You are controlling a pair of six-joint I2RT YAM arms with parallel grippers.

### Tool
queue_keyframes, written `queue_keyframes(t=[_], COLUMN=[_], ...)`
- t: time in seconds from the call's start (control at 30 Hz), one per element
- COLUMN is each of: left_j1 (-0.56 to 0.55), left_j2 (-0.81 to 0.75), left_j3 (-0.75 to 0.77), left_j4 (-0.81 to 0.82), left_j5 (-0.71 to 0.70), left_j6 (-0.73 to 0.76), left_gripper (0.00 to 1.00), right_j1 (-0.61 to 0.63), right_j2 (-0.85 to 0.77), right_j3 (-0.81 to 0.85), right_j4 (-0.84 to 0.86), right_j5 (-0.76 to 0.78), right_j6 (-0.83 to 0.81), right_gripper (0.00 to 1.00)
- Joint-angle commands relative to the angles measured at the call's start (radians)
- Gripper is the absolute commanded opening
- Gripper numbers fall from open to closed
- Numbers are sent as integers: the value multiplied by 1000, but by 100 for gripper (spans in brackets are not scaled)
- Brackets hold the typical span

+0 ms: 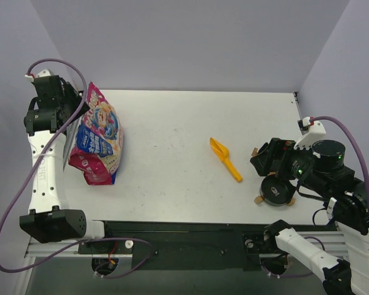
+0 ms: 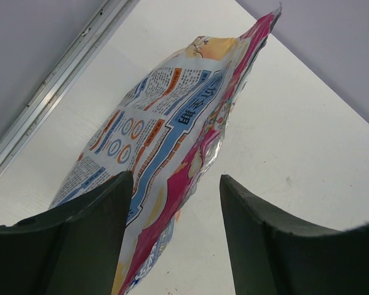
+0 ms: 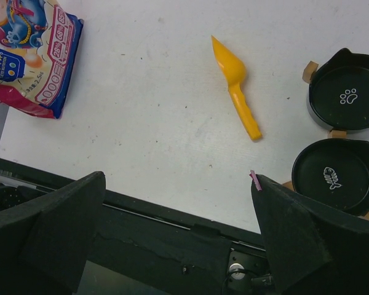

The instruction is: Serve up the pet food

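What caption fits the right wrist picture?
Open right pincer, with orange scoop, paw-print bowl, fish bowl and printed bag beyond.

Can't spot the pet food itself in any view, so hidden at best. Only the puffy pink-and-blue cartoon bag [image 1: 98,135] showing, over on the left side of the table [image 1: 172,123], long way running front to back, one narrow end toward the far wall. Can't tell if open or sealed.
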Motion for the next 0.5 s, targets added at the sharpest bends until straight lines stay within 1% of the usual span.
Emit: queue_keyframes(t=[0.0, 0.1, 0.27, 0.37, 0.4, 0.47], left_j1=[4, -2, -19, -42, -64, -104], left_j2=[45, 107, 177, 213, 223, 246], left_j3=[20, 52, 95, 111, 127, 155], left_j4=[128, 162, 162, 162, 154, 131], left_j5=[42, 54, 36, 27, -5, -59], left_j6=[19, 18, 26, 45, 55, 84], left_gripper=[69, 66, 64, 56, 56, 50], right_j1=[6, 6, 6, 7, 6, 6], right_j2=[7, 10, 10, 10, 13, 16], right_j3=[-6, 3, 6, -2, -3, -13], right_j4=[38, 36, 38, 38, 38, 38], right_j5=[18, 16, 16, 22, 24, 25], right_j6=[0, 0, 3, 3, 3, 3], right_gripper=[100, 100, 100, 100, 100, 100])
